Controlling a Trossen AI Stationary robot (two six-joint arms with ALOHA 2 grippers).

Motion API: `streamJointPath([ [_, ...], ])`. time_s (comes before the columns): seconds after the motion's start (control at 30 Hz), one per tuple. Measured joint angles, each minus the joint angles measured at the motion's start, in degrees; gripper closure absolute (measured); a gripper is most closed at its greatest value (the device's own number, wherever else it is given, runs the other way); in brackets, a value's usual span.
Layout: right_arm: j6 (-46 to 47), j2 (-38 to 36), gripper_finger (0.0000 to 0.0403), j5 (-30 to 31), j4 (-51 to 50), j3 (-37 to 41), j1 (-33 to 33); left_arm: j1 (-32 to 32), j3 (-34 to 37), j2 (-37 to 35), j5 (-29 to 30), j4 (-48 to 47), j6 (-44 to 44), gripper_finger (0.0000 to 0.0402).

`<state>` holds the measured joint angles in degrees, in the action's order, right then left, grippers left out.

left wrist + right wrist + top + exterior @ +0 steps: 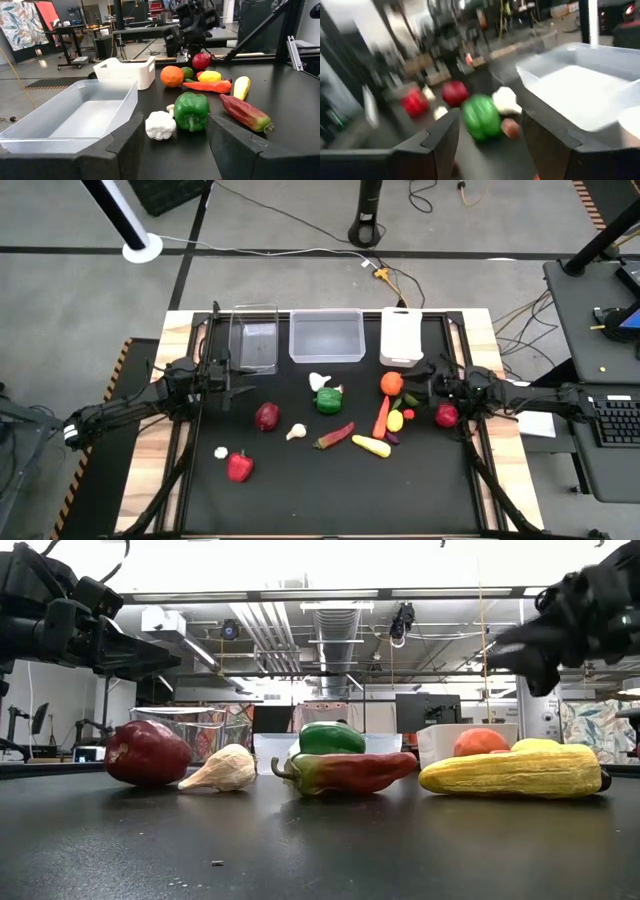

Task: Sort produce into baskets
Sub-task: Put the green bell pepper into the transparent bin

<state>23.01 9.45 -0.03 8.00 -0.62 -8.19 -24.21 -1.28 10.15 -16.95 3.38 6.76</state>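
Bins: three in a row at the table's far edge, all bare inside; narrow clear bin (254, 338) on the left, wide clear bin (326, 337) in the middle, white bin (401, 337) on the right. Set side by side, likely so each takes one kind.
Produce: none sorted yet; all lies loose on the black mat (330, 490) in front of the bins.
Centre group: green pepper (329, 400) just beside white garlic (319, 382), near the wide bin.
Right group: orange fruit (391, 383), carrot (381, 418), yellow squash (371, 446) and a red-green chili (334, 436) lie close together.
Left group: dark red apple (266, 417), a pale bulb (296, 432), red pepper (239, 467), only a little apart from each other.
Red ball: a round red piece (447, 415) sits just under the right arm's wrist.
Left gripper (175, 131): above the mat's left side, fingers spread, empty, facing the green pepper and garlic; probably lining up a first pick.
Right gripper (487, 131): above the right side, fingers apart, nothing between them, also facing the green pepper.
Stage: start of sorting, by the bare bins.
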Motion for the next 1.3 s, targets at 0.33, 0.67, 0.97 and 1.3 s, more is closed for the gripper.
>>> streamJointPath([
  [0.33,12.4,1.9,0.0199,0.5,5.6,-4.1,0.0,0.0,0.0,0.0,0.0,0.0,0.0,0.0209],
  [0.67,17.7,12.0,0.0199,7.1,-0.7,-15.5,0.0,0.0,0.0,0.0,-0.1,1.1,-2.8,0.0209],
  [0.97,15.1,25.0,0.02,7.6,-10.7,-30.2,0.0,0.2,0.0,0.0,1.0,5.0,-55.7,0.0209],
  [1.3,5.3,38.1,0.0199,7.0,-10.6,-41.6,0.0,0.2,-3.1,0.1,-4.2,21.0,-63.3,0.0209],
])
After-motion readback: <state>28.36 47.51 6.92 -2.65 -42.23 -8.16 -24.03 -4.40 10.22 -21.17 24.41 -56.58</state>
